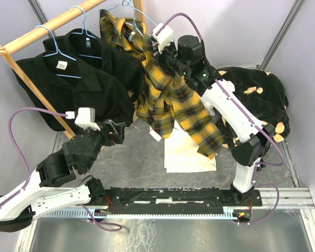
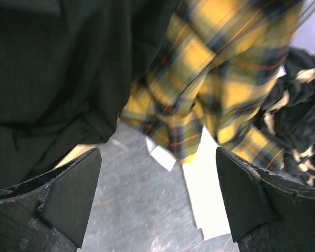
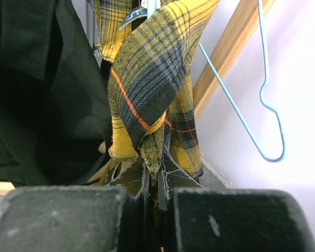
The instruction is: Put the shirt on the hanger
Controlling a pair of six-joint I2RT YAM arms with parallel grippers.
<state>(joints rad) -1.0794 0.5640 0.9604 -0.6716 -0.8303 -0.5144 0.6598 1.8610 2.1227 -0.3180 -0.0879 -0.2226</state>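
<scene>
Plaid shirt [image 1: 170,97] hangs up by the wooden rail [image 1: 47,26], pinched by the right gripper [image 3: 152,193].
Its yellow-and-black flannel falls in crumpled folds beside the black shirts [image 1: 79,79]. A light-blue wire hanger [image 3: 247,121] hangs just beside it. The right fingers are clamped on a fold of the fabric. The left gripper [image 2: 157,199] is spread wide, holding nothing, high over the table [image 1: 142,157].
</scene>
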